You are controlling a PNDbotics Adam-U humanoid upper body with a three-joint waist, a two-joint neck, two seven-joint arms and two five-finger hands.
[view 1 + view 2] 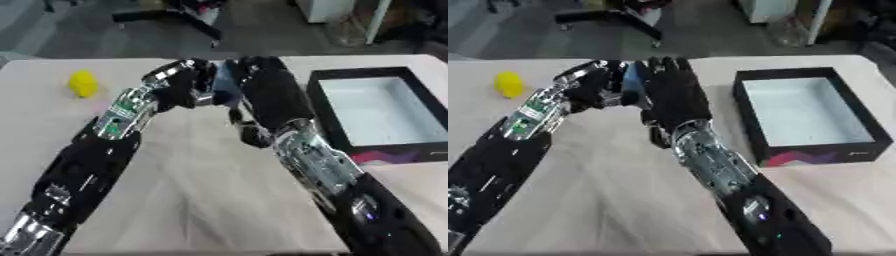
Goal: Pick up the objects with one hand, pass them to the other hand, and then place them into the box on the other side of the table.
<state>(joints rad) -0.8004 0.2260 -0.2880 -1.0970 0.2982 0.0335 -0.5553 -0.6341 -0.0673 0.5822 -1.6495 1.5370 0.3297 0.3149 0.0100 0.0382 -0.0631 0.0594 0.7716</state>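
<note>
Above the middle of the table my two hands meet. My left hand (591, 89) has its fingers curled round a small blue object (632, 79), holding it up off the table. My right hand (674, 92) stands open beside it, fingers straight and pointing away, its back towards the camera and its palm against the blue object. Most of the blue object is hidden between the hands. A black box (746, 116) with a white inside lies at the right side of the table. A small yellow object (82, 83) sits at the far left.
The beige table (201, 195) stretches bare in front of the arms. Beyond the far edge there is dark floor with a chair base (188, 20) and white furniture (328, 9).
</note>
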